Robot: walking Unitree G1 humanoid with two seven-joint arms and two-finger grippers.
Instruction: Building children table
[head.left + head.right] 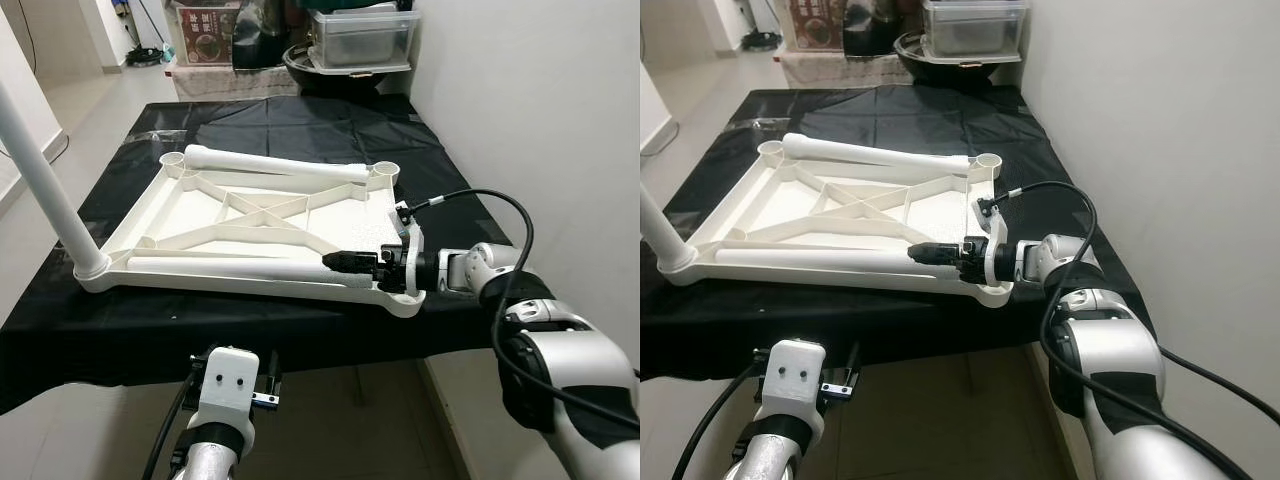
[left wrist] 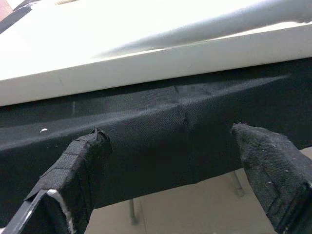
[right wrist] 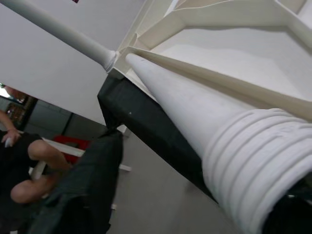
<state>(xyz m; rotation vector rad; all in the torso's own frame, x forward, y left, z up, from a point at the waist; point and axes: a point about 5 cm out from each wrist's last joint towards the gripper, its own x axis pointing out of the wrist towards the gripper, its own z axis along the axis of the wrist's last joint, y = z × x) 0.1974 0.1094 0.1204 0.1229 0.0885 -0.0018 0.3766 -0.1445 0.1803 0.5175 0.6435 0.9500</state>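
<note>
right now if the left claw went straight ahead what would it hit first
Probably the black cloth hanging over the table edge, with the white tabletop just above that line. The left claw is open, and depth is unclear.

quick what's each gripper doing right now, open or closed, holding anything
Left gripper: open, holding nothing, below the table edge.
Right gripper: open, not gripping the loose table leg at its threaded end.

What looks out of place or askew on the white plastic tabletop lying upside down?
One white leg already stands in the near left socket. Two loose white plastic legs lie flat on the tabletop instead: one along the far edge, the other at the near edge, its threaded end at the right gripper.
</note>
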